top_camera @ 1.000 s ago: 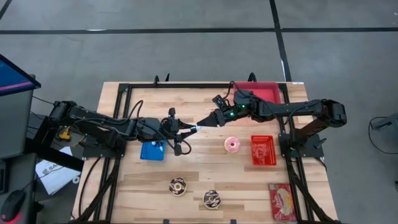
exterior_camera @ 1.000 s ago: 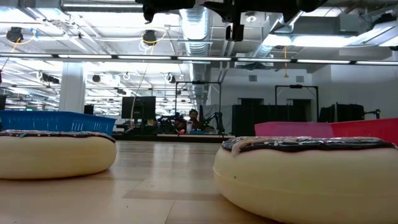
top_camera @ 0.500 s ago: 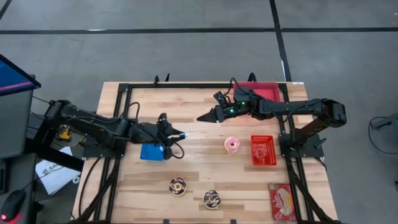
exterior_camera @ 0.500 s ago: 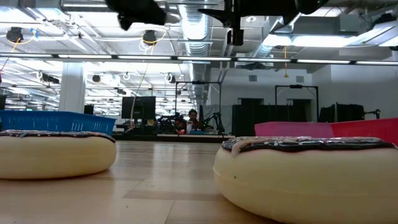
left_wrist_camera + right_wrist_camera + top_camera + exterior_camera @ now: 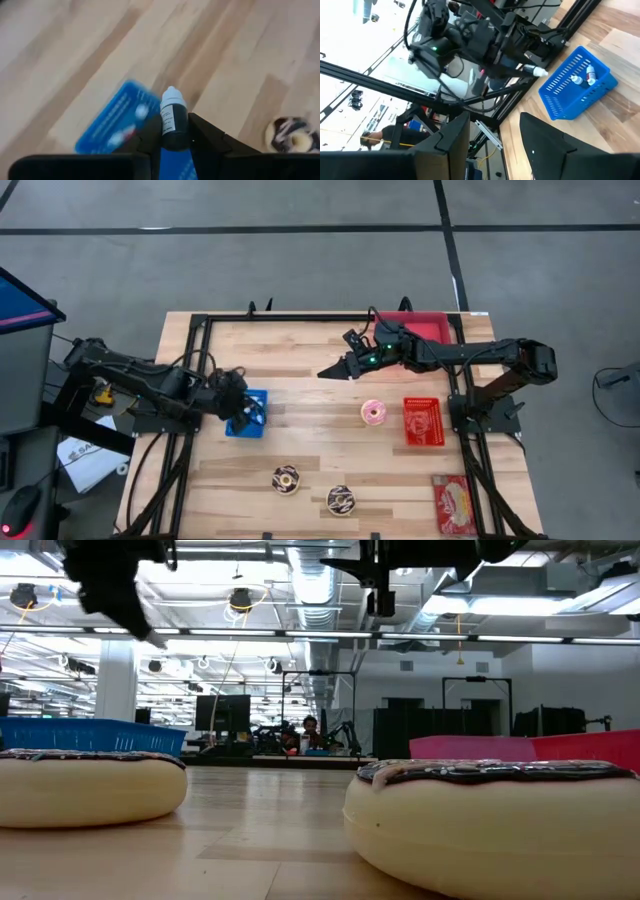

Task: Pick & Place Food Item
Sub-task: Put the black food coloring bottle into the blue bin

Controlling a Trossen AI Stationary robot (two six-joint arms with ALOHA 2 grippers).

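Near table [image 5: 330, 470] left edge — basket [image 5: 246, 416]. Toward right edge — crate [image 5: 423, 421], doughnut [image 5: 374, 412] just beside it. Along front edge — two doughnuts [image 5: 287, 478], packet [image 5: 455, 506] at front right corner.

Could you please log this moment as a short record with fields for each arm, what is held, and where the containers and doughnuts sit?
left gripper: over the blue basket, shut on a small dropper bottle
right gripper: open, empty, raised above mid-table
blue basket contents: small bottles already inside
red basket: right side, beside the pink doughnut
chocolate doughnuts: two, near front edge
pink bin: far right corner
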